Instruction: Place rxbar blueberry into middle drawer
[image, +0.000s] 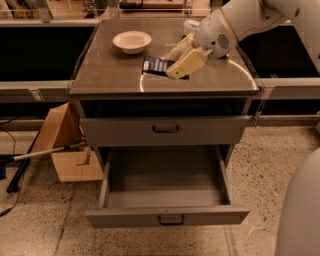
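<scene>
The rxbar blueberry (152, 65), a flat dark blue wrapper with pale print, is over the middle of the brown countertop (110, 75). My gripper (170, 66) comes in from the right, and its pale yellow fingers (186, 62) are closed on the bar's right end. The bar is well above the surface. The middle drawer (165, 192) is pulled out below, its plain grey tray empty, with a small loop handle (171, 219) at the centre of its front.
A cream bowl (132, 41) sits at the back left of the countertop. A clear bottle (190, 25) shows behind my arm. A shut drawer with a darker handle (166, 128) is above the open one. A cardboard box (65, 145) stands on the floor at left.
</scene>
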